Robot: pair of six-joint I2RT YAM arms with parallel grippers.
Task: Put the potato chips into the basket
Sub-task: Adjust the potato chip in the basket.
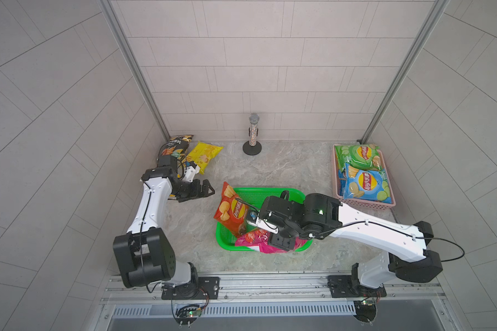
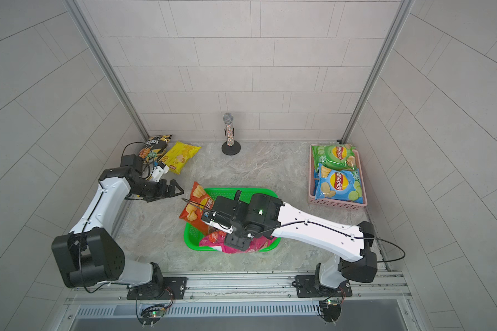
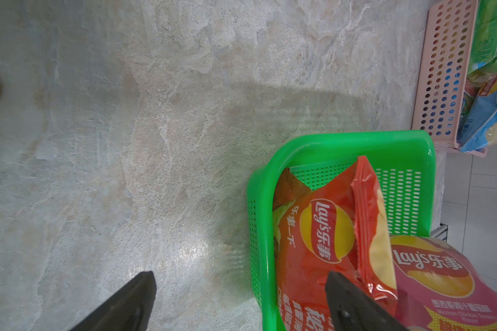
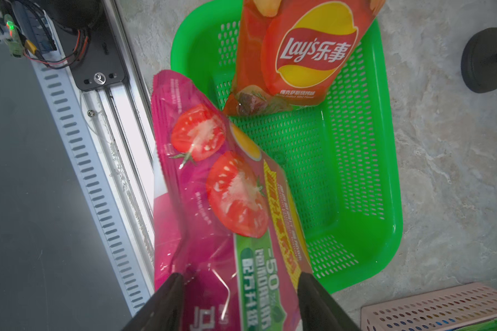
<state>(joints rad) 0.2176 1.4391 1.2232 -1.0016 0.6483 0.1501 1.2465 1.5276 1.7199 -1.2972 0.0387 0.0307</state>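
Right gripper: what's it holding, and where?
Cannot tell. The right gripper has its jaws apart around one end of the magenta chip bag, which rests on the green basket; no clamping shows.

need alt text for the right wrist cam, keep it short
A magenta chip bag printed with tomato slices sits between the right gripper's spread fingers, lying across the rim of a green basket. A red-orange Lay's bag leans inside the basket beyond it; a pink basket's corner shows at the edge.

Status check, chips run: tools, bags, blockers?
Left tool open, empty. Right tool open over magenta bag, which overhangs green basket rim. Red bag leans inside. Black bag, yellow bag on table; nothing blocking.
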